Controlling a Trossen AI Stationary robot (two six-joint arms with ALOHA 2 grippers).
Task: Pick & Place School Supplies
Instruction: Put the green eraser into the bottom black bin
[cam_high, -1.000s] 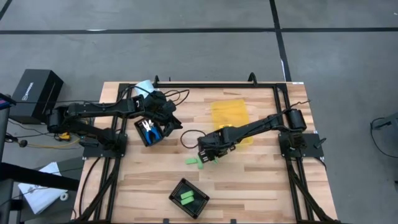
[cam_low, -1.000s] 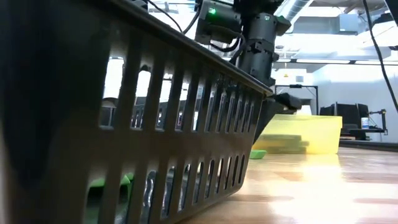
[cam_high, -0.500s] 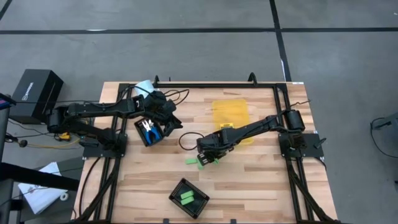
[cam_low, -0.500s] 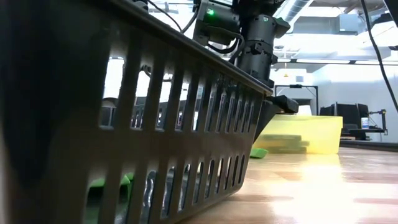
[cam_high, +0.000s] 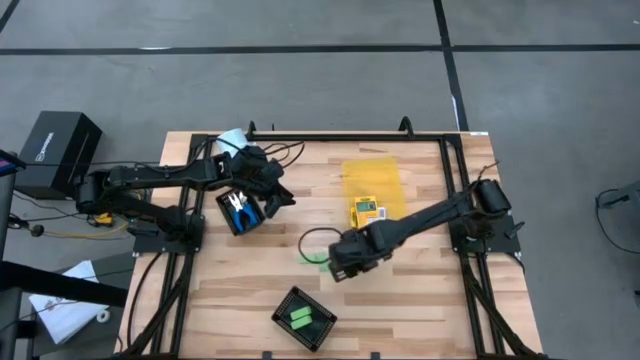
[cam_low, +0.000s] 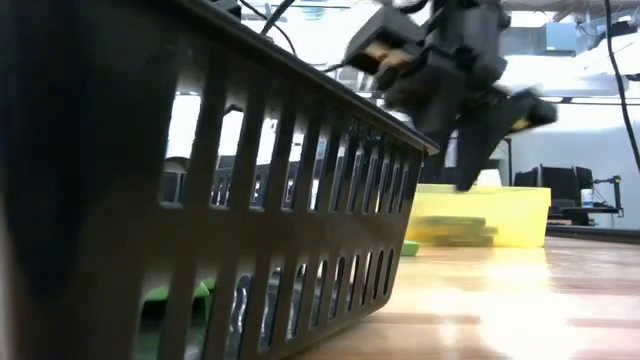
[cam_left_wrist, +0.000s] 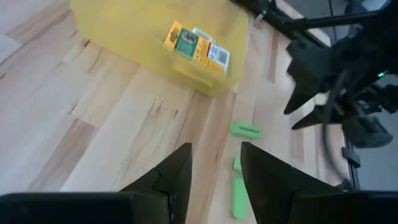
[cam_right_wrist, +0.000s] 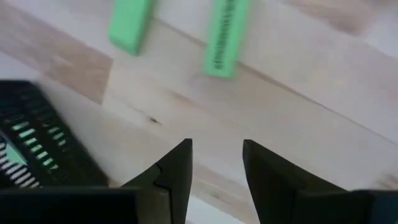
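Yellow bin held yellow-orange packs; black tray near the front edge already had green pieces. Right gripper hung above two loose green pieces, jaws narrowly apart and empty. Left gripper was parked by the scissors tray, also open. Risk: the narrow gap could nudge a piece instead of straddling it.

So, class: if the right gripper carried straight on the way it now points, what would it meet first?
Probably the bare wooden table: the right gripper is open and empty, with two green pieces lying farther along; depth is unclear.
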